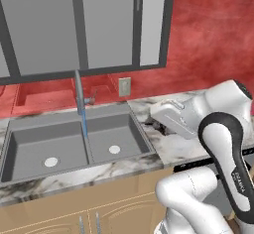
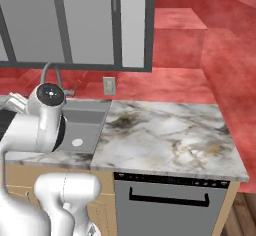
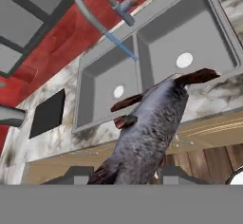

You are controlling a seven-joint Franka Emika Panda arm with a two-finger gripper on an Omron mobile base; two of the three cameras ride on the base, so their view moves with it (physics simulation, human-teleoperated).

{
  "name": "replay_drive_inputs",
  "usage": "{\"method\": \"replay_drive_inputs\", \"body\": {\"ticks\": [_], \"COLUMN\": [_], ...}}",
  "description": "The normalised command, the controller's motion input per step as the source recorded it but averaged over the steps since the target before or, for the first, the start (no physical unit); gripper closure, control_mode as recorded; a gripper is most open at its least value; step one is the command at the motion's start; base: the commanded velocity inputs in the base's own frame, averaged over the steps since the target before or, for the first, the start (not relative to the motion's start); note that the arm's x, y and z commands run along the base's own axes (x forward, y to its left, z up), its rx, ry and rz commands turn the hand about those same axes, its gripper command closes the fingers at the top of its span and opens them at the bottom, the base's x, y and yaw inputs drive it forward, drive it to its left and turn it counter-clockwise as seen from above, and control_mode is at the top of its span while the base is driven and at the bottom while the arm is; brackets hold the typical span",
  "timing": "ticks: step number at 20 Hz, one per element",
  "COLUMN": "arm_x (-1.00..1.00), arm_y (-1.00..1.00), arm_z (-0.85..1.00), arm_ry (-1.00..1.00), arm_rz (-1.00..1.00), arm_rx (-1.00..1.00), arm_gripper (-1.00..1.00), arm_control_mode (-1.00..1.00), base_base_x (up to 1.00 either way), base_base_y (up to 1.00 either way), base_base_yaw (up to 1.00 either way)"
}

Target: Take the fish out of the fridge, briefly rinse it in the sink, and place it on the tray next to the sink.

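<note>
My gripper [image 3: 126,175] is shut on the fish [image 3: 152,123], a dark-grey fish with reddish fins and tail that points up and away from the fingers. Below it lies the grey two-basin sink [image 3: 156,42], and a thin blue stream runs from the curved faucet [image 3: 90,14] onto the divider between the basins. The flat black tray [image 3: 47,114] rests on the marble beside the sink's far basin. From the left base camera, my gripper [image 1: 159,124] hangs over the counter just right of the sink [image 1: 30,139]. The fridge is out of view.
White marble counter [image 2: 165,130] stretches right of the sink, with a grey-fronted dishwasher [image 2: 170,205] under it. A window with grey panes is above the faucet [image 1: 79,94]. A wall socket [image 1: 124,86] sits on the red backsplash. My arm's elbow [image 1: 228,148] fills the lower right.
</note>
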Motion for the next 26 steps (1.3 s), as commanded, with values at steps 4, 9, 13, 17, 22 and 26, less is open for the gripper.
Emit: {"method": "replay_drive_inputs", "body": {"ticks": [4,9,13,17,22,26], "arm_x": [0.34,0.17,0.21,0.29,0.20,0.09], "arm_y": [-0.18,0.13,0.36,0.19,0.03,0.00], "arm_z": [-0.10,-0.31,-0.44,-0.14,0.00,0.00], "arm_ry": [0.38,0.22,0.06,0.00,0.00,0.00], "arm_rz": [0.34,0.31,0.25,0.32,0.41,0.45], "arm_rx": [0.19,0.01,-0.22,-0.20,-0.06,0.00], "arm_gripper": [1.00,1.00,1.00,1.00,1.00,1.00], "arm_control_mode": [-1.00,-1.00,-1.00,-1.00,-1.00,-1.00], "base_base_x": [0.00,0.00,0.00,0.00,0.00,0.00], "base_base_y": [0.00,0.00,0.00,0.00,0.00,0.00], "base_base_yaw": [0.00,0.00,0.00,0.00,0.00,0.00]}}
